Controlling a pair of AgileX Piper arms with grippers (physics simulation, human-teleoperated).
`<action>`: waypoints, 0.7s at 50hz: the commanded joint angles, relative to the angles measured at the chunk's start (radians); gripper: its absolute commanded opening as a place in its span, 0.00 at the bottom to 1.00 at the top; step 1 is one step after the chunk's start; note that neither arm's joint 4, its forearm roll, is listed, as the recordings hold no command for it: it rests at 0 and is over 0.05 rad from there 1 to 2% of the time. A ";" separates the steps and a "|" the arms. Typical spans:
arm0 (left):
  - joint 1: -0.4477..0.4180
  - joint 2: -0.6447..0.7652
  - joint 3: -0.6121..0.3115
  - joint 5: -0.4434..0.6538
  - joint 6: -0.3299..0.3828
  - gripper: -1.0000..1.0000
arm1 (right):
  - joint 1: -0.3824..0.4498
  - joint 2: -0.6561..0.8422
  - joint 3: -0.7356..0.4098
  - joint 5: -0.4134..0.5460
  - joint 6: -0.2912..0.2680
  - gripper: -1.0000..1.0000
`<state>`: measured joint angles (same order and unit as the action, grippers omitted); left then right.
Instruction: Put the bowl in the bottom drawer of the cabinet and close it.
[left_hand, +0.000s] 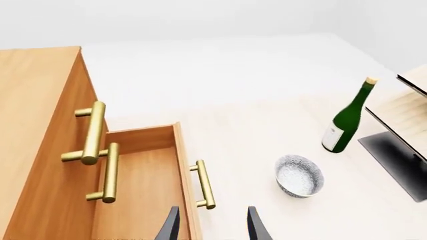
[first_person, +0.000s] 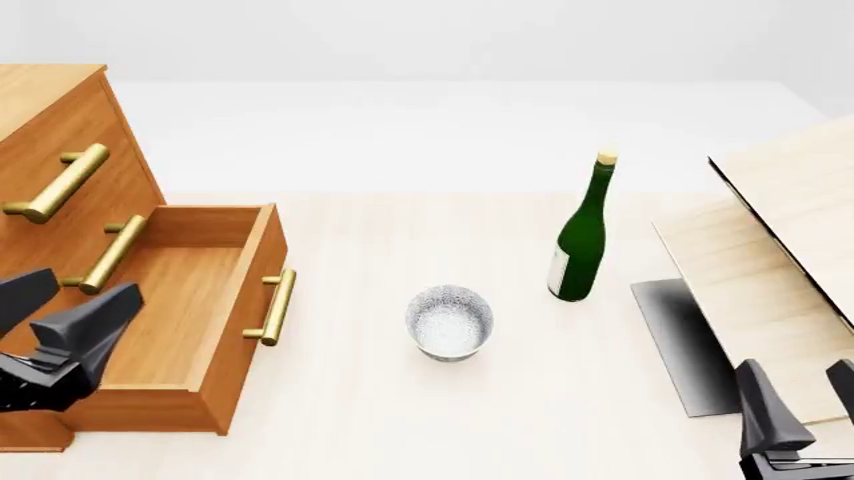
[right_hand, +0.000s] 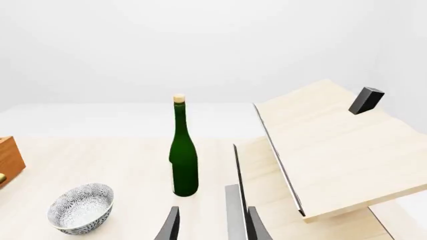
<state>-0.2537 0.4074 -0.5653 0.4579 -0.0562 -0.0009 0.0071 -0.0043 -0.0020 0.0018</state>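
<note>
Bowl (first_person: 450, 321) sits loose on the table (first_person: 400, 420), both pincers (left_hand: 212, 225) (right_hand: 212, 225) apart and empty; a careless reach could knock over the green bottle (first_person: 582, 235) just right of it, or clip the open bottom drawer (first_person: 200, 310).

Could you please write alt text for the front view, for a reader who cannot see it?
A white speckled bowl sits on the pale table, between the cabinet with its open bottom drawer and an upright green bottle. Both arms' pincers sit at the near edge, holding nothing; pale wood boards stand right.
</note>
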 joint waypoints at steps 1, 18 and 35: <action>-0.016 0.087 -0.032 0.005 -0.047 1.00 | 0.000 0.000 0.000 0.000 0.001 1.00; -0.015 0.190 -0.043 -0.029 -0.085 1.00 | 0.000 0.000 0.000 0.000 0.001 1.00; 0.032 0.285 -0.038 -0.067 -0.095 1.00 | 0.000 -0.001 0.000 0.000 0.000 1.00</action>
<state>-0.2453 0.6383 -0.6049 0.4115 -0.1421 -0.0012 0.0067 -0.0042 -0.0021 0.0023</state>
